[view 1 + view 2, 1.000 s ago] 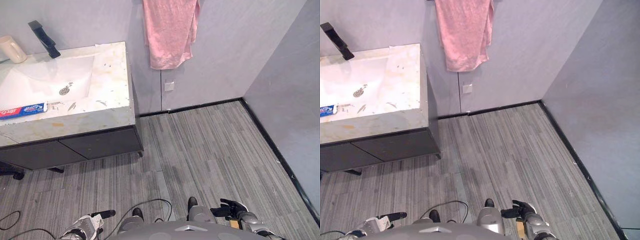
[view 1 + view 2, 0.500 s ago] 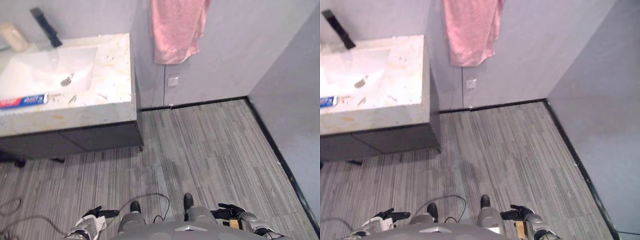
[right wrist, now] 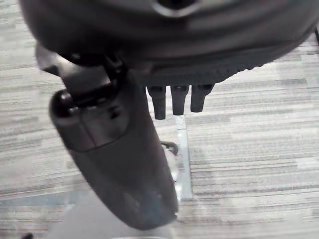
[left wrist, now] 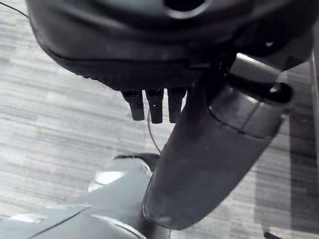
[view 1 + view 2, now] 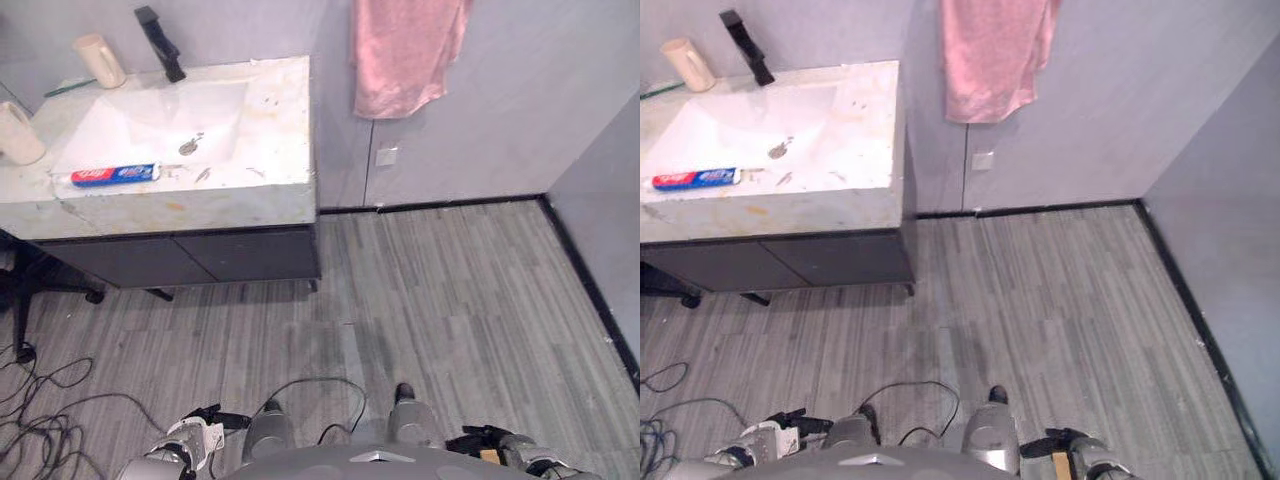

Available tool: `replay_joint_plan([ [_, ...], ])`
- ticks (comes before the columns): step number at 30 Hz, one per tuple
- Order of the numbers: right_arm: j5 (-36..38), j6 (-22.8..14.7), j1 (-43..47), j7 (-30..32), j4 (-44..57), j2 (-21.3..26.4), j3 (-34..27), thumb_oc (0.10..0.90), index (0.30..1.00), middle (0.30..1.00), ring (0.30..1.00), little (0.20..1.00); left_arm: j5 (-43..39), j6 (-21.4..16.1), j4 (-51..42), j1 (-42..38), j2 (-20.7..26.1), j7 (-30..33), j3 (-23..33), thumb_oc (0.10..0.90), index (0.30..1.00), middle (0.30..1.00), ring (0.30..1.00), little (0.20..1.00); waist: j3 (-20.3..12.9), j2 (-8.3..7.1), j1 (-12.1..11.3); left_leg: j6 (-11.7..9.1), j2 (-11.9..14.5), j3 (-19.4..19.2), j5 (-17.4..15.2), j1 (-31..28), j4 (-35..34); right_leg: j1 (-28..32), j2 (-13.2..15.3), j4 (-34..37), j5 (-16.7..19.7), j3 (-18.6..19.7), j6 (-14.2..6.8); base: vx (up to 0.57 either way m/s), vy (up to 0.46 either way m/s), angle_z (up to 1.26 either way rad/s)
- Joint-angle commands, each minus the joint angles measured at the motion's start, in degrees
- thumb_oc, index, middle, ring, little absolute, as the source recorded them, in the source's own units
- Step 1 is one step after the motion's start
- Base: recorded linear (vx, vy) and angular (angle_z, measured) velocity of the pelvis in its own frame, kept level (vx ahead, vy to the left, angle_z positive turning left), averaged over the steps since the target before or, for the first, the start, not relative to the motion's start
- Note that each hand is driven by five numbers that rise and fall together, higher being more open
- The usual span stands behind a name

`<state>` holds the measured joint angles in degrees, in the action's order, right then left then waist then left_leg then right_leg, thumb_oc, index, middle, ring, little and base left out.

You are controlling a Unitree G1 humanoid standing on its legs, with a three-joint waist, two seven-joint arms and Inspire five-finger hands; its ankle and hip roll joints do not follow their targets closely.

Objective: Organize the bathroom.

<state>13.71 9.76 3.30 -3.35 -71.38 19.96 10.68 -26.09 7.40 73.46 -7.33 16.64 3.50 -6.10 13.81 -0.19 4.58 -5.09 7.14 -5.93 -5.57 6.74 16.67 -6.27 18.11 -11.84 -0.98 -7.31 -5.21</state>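
Approach phase; nothing grasped yet. Left hand [image 5: 190, 440] and right hand [image 5: 495, 443] hang low at the robot's sides over the floor [image 5: 450, 300], both empty, fingers [image 4: 152, 104] straight and relaxed, not curled on anything.

Counter [image 5: 240, 195] stands well apart, ahead and to the left. On it: toothpaste tube [image 5: 114, 175] lying at the front of the sink basin [image 5: 150, 125], a cup [image 5: 100, 60] by the black faucet [image 5: 160, 42], a second cup [image 5: 18, 132] at the left edge. Pink towel [image 5: 405, 50] hangs on the wall.

Next, likely: step closer to the counter, raise a hand toward the tube.
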Motion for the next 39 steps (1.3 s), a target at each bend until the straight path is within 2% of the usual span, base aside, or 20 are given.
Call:
replay_joint_plan([
  [1,-2.7,-0.78,2.2,0.32,2.67,1.47,-0.67,0.8,0.9,0.9,0.9,0.9,2.34,1.34,-2.36,1.09,0.08,1.26,0.68,0.8,0.9,0.9,0.9,0.9,2.66,2.43,-1.19,2.85,0.97,1.14,-1.19,-0.61,1.89,1.65,1.54,-3.33,-0.66,1.8,-2.4,0.08,0.373,0.15],
  [3,-3.56,-1.04,2.48,0.66,4.0,1.47,-1.25,0.8,0.9,0.9,0.9,0.9,4.12,1.52,-2.88,2.49,1.26,1.3,1.34,0.8,0.9,0.9,0.9,0.9,3.23,1.92,-2.68,4.13,-1.46,-1.23,-3.07,-2.66,0.87,0.58,5.97,-2.77,7.32,-0.31,-3.13,0.1,0.424,-0.26],
  [6,-6.28,-0.83,3.04,-0.7,4.86,1.43,-1.36,0.8,0.9,0.9,0.9,0.9,3.82,0.33,-3.32,4.52,2.12,1.99,2.89,0.8,0.9,0.9,0.9,0.9,3.38,1.48,-4.43,4.9,-1.94,-5.61,-4.29,-4.56,-0.47,0.1,7.17,-2.76,8.86,-6.38,-3.76,0.05,0.263,-0.69],
  [8,-5.45,-1.36,2.43,-1.45,5.67,1.41,-0.89,0.8,0.9,0.9,0.9,0.9,3.7,-0.13,-4.81,6.17,3.6,2.47,4.39,0.8,0.9,0.9,0.9,0.9,2.66,1.07,-4.13,5.46,-3.01,-5.68,-2.97,-4.91,-2.53,0.66,-2.47,-0.57,1.75,-6.54,-2.74,0.07,0.096,-0.84],
  [9,-5.45,-1.39,2.39,-1.49,5.71,1.41,-0.85,0.8,0.9,0.9,0.9,0.9,3.8,-0.16,-4.94,6.28,3.68,2.42,4.54,0.8,0.9,0.9,0.9,0.9,2.61,0.96,-4.06,5.44,-3.19,-5.52,-2.93,-4.89,-2.52,0.76,-3.36,-0.2,1.4,-6.49,-2.64,0.09,0.018,-0.42],
  [10,-5.73,-2.5,1.92,-1.95,5.22,1.42,-0.66,0.8,0.9,0.9,0.9,0.9,4.12,-0.1,-5.58,6.4,4.07,2.4,4.61,0.8,0.9,0.9,0.9,0.9,2.12,0.22,-3.4,5.24,-4.48,-4.84,-2.46,-4.69,-3.01,0.74,-7.94,2.51,0.9,-5.38,-1.79,0.09,-0.007,0.04],
  [11,-5.32,-2.98,1.53,-2.0,4.84,1.43,-0.37,0.8,0.9,0.9,0.9,0.9,3.86,-0.24,-5.52,6.01,4.14,2.09,4.16,0.8,0.9,0.9,0.9,0.9,1.97,-0.14,-2.93,5.32,-5.55,-4.23,-2.41,-4.69,-3.3,0.65,-9.86,4.28,1.21,-4.82,-1.27,0.12,-0.025,0.38],
  [14,-4.8,-3.62,1.23,-1.82,3.46,0.99,-0.06,0.8,0.9,0.9,0.9,0.9,3.06,-0.17,-5.55,4.98,3.71,2.68,3.38,0.8,0.9,0.9,0.9,0.9,1.62,-0.27,-2.32,6.33,-7.4,-3.04,-2.13,-4.84,-4.9,-0.1,-11.7,5.69,1.53,-4.67,-0.13,0.12,-0.082,0.46],
  [20,-4.74,-4.12,0.31,-1.09,2.36,0.74,-0.58,0.8,0.9,0.9,0.9,0.9,3.88,-0.43,-4.4,5.42,2.52,2.0,3.79,0.8,0.9,0.9,0.9,0.9,0.58,0.6,-1.52,5.48,-7.32,-2.6,-1.45,-4.35,-2.43,1.01,-13.41,5.51,-0.34,-3.25,1.8,0.1,-0.062,0.14],
  [22,-5.13,-3.75,-0.72,-0.32,3.89,0.51,0.29,0.8,0.9,0.9,0.9,0.9,2.05,-0.84,-3.93,5.75,1.92,1.53,4.05,0.8,0.9,0.9,0.9,0.9,0.5,0.75,-1.06,3.95,-6.3,-0.29,3.43,-0.61,9.2,1.37,-14.35,3.56,-2.67,-2.1,4.19,0.09,-0.057,0.15],
  [23,-6.05,-4.42,-0.93,0.44,3.86,0.3,1.15,0.8,0.9,0.9,0.9,0.9,1.37,-0.58,-4.27,5.96,1.3,1.38,4.44,0.8,0.9,0.9,0.9,0.9,1.03,0.23,-1.38,4.27,-6.0,2.1,4.89,2.98,16.77,1.58,-14.1,2.58,-2.82,-0.9,4.96,0.08,-0.025,0.31],
  [25,-4.75,-4.8,-0.61,1.54,3.62,0.1,1.71,0.8,0.9,0.9,0.9,0.9,1.61,-0.22,-4.54,6.29,0.7,1.2,4.43,0.8,0.9,0.9,0.9,0.9,1.34,0.09,-1.65,4.67,-3.24,2.71,5.52,3.78,16.28,2.3,-13.96,2.2,-3.25,-0.57,5.17,0.11,0.075,-0.03],
  [28,-4.88,-5.05,-0.32,1.76,2.59,-0.08,0.63,0.8,0.9,0.9,0.9,0.9,2.14,-1.26,-2.74,6.51,0.1,0.77,3.74,0.8,0.9,0.9,0.9,0.9,0.07,0.97,-0.7,3.51,5.6,1.89,10.23,-2.46,-0.4,2.67,-14.21,1.14,-5.32,-0.97,5.03,0.17,0.244,-0.37],
  [30,-4.7,-5.32,-0.46,1.95,2.29,-0.08,0.48,0.8,0.9,0.9,0.9,0.9,2.38,-2.03,-2.13,6.57,-0.11,0.32,3.71,0.8,0.9,0.9,0.9,0.9,-0.2,1.23,-0.49,2.74,7.44,2.19,12.22,-4.28,-4.46,2.88,-14.05,0.66,-5.95,-0.87,4.95,0.13,0.254,0.01],
  [31,-4.2,-5.34,-0.62,2.12,2.27,0.03,0.65,0.8,0.9,0.9,0.9,0.9,2.46,-2.1,-2.15,6.45,-0.22,0.33,3.38,0.8,0.9,0.9,0.9,0.9,-0.18,1.56,-0.75,1.75,8.86,5.1,14.92,-3.46,-7.02,3.13,-13.62,0.03,-6.56,0.07,4.61,0.18,0.379,0.12],
  [32,-4.35,-5.63,-0.9,2.29,1.92,0.16,0.75,0.8,0.9,0.9,0.9,0.9,3.55,-3.09,-1.61,6.6,-0.86,-0.24,3.26,0.8,0.9,0.9,0.9,0.9,0.1,2.05,-1.29,0.89,9.33,8.3,14.86,-2.12,-5.71,2.97,-11.35,-2.15,-7.5,1.28,3.85,0.19,0.431,0.21],
  [33,-4.54,-5.8,-0.96,2.14,1.77,0.17,0.38,0.8,0.9,0.9,0.9,0.9,4.21,-2.97,-1.77,6.36,-0.9,-0.34,3.28,0.8,0.9,0.9,0.9,0.9,0.23,2.08,-1.11,0.92,8.94,6.94,13.44,-2.09,-4.57,3.03,-10.64,-2.25,-7.48,1.3,3.55,0.25,0.601,0.15],
  [34,-5.52,-6.69,-1.27,1.98,1.59,0.0,0.34,0.8,0.9,0.9,0.9,0.9,4.95,-2.13,-1.98,5.27,-0.61,-0.65,2.76,0.8,0.9,0.9,0.9,0.9,0.33,3.21,-0.26,0.68,7.64,1.05,8.96,-4.31,-5.61,2.63,-7.91,-3.57,-7.18,-0.66,1.87,0.12,0.334,0.07],
  [38,-5.63,-6.81,-1.18,2.09,2.29,-0.11,0.16,0.8,0.9,0.9,0.9,0.9,5.15,-1.21,-3.17,4.05,0.37,-0.76,1.49,0.8,0.9,0.9,0.9,0.9,0.89,3.3,-0.1,0.9,5.3,0.62,4.84,-4.18,-4.57,1.79,-4.94,-4.67,-6.13,-0.03,-0.34,0.08,0.288,0.04],
  [39,-6.1,-7.31,-0.86,2.3,2.86,0.02,0.1,0.8,0.9,0.9,0.9,0.9,4.08,-0.68,-4.17,3.38,1.06,-0.14,1.15,0.8,0.9,0.9,0.9,0.9,1.32,3.13,-0.04,1.32,4.03,0.49,2.77,-4.16,-4.31,1.21,-3.22,-4.46,-4.81,0.91,-2.12,0.03,0.183,0.15],
])
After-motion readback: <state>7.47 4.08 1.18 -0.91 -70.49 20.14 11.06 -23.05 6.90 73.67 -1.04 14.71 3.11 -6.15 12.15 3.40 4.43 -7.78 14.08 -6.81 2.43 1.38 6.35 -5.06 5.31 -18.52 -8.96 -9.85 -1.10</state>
